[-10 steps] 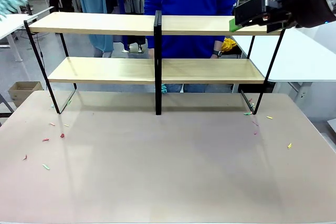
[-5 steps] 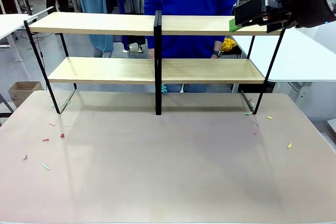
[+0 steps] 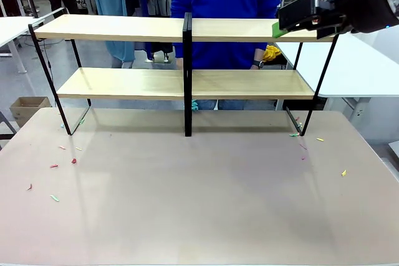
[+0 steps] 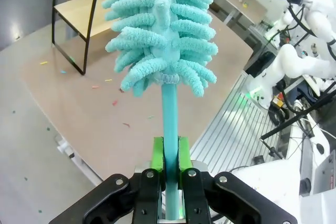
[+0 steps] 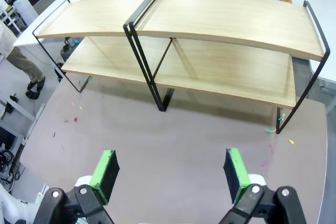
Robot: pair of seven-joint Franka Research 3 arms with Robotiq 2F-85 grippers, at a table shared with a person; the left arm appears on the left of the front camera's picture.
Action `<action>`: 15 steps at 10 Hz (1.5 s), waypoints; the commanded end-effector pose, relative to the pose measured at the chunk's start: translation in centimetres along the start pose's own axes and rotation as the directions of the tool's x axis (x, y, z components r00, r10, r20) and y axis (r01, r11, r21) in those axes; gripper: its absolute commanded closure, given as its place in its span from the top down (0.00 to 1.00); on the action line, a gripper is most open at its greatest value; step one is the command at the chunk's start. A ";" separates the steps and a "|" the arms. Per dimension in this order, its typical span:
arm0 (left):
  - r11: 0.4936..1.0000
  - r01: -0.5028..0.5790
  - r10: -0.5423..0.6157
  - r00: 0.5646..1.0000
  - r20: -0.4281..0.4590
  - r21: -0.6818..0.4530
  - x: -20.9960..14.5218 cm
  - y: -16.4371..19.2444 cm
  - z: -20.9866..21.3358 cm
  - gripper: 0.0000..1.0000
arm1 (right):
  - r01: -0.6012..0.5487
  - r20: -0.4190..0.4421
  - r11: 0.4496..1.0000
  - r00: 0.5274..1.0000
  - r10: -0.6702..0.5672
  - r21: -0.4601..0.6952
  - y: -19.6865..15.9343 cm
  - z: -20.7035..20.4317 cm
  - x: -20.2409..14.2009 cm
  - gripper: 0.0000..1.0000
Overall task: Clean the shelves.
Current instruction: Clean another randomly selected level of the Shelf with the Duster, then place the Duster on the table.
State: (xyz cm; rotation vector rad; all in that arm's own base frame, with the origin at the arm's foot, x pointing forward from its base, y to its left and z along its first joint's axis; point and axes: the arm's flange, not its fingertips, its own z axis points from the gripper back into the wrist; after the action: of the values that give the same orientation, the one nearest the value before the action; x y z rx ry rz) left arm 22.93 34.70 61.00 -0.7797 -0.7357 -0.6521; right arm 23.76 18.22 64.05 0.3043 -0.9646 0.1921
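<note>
- Shelves (image 3: pixel 187 82) are standing at the far side of the tabletop (image 3: pixel 199 210), and a person (image 3: pixel 225 10) in blue is standing just behind them.
- Nearest in the left wrist view, the left gripper (image 4: pixel 169 174) is squeezing the thin handle of a fluffy teal duster (image 4: pixel 163 30), well off to one side of the shelves.
- In its own wrist view, the right gripper (image 5: pixel 170 174) is hanging wide open and empty, up high by the right end of the top board.
- I think the dusting step is just getting ready; next, the duster needs swinging over to a board and brushing along it.
- Small colored scraps (image 3: pixel 62 166) are lying on the tabletop near both shelf legs.
- A black middle post (image 3: pixel 187 73) is splitting the boards, so a long sweep could bump it.
</note>
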 end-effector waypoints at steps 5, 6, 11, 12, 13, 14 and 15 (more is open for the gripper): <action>1.000 0.017 -0.017 1.000 0.000 0.006 -0.4 -0.6 0.0 0.12 | 0.002 0.003 1.000 1.000 -0.002 -0.001 0.0 0.0 0.0 1.00; 1.000 0.017 -0.017 1.000 0.000 0.006 -0.4 -0.6 0.0 0.12 | 0.002 0.003 1.000 1.000 -0.002 -0.001 0.0 0.0 0.0 1.00; 0.826 0.294 -0.438 0.872 -0.220 -0.480 4.7 -5.7 -7.8 0.12 | 0.238 -0.246 0.939 0.953 -0.176 0.247 -2.7 1.5 -3.6 1.00; 0.785 0.285 -0.487 0.832 -0.265 -0.550 5.3 -6.7 -9.7 0.12 | 0.315 -0.266 0.925 0.929 -0.255 0.211 -5.1 1.1 -5.5 1.00; 0.809 0.280 -0.478 0.825 -0.302 -0.516 5.4 -6.9 -10.5 0.12 | 0.356 -0.278 0.909 0.915 -0.292 0.217 -6.2 1.0 -6.5 1.00; 0.777 0.273 -0.514 0.795 -0.321 -0.567 5.1 -7.0 -10.8 0.12 | 0.414 -0.326 0.881 0.886 -0.331 0.230 -7.1 0.6 -7.5 1.00; 0.700 0.235 -0.595 0.714 -0.369 -0.675 4.6 -7.3 -12.0 0.12 | 0.544 -0.438 0.815 0.794 -0.421 0.202 -8.2 -0.3 -8.7 1.00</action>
State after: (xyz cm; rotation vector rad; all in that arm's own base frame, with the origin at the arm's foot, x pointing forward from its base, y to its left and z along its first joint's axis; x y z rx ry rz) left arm 24.30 18.44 61.59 -0.9128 -0.2021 -1.4364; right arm 24.23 12.36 62.57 0.7318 -0.5306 0.0136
